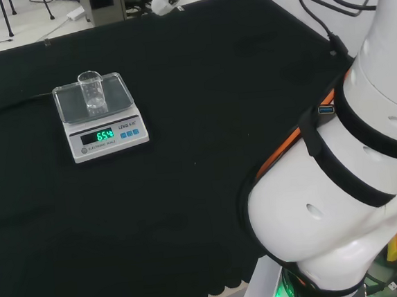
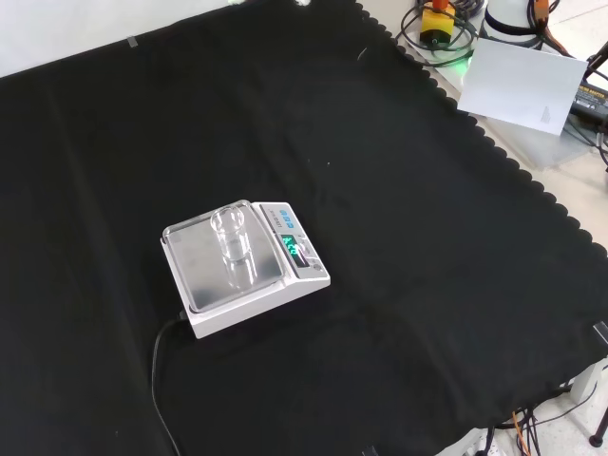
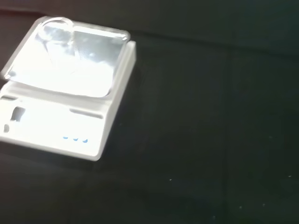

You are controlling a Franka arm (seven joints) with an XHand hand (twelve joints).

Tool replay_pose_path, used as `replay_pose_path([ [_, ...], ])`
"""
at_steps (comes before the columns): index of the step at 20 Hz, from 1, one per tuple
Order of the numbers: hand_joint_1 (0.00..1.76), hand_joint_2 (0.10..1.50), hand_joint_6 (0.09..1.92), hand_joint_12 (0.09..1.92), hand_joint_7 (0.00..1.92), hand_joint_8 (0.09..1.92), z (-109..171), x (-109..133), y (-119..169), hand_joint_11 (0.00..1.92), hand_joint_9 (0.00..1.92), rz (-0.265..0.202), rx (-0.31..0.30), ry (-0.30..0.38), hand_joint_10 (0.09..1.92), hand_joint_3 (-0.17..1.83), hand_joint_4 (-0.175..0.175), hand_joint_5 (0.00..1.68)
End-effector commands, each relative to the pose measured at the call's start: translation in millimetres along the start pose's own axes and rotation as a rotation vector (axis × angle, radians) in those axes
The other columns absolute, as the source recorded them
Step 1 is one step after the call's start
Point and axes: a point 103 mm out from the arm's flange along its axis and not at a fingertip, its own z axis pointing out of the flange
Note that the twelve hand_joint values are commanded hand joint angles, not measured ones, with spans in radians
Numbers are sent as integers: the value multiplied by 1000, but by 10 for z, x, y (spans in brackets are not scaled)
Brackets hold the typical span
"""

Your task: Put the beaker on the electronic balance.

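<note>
Stands upright on the pan of the scale (image 1: 105, 134), well clear of the bare surface (image 1: 200, 86) — the beaker (image 1: 91, 92). Probably light, rigid, slick, breakable; best gripped round mid-wall. Cannot tell the hand's state, only that it is not holding the beaker.

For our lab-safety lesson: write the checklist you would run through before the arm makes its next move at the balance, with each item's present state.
1. Beaker stands upright on the pan: ok.
2. Beaker sits within the pan's edges, not overhanging: ok.
3. Electronic balance lies flat on the black cloth: ok.
4. Balance display is lit: ok.
5. Nothing touches the beaker: ok.
6. Hand's fingers clear of the beaker: ok; open: cannot tell.
</note>
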Motion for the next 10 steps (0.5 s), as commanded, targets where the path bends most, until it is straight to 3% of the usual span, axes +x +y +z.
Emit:
replay_pose_path([
  [1,715,991,640,1425,635,789,946,103,-791,327,734,402,-184,78,805,142,-84,622],
  [4,719,949,787,1419,668,794,1024,61,-839,346,765,393,-180,126,799,263,-88,627],
  [7,721,893,821,1417,672,802,1060,-34,-870,349,770,363,-220,140,803,394,-90,632],
  [8,722,882,825,1420,674,804,1018,117,-856,347,772,351,-224,137,805,420,-91,635],
  [10,723,873,831,1423,683,808,1039,98,-842,346,781,348,-204,144,808,446,-93,643],
])
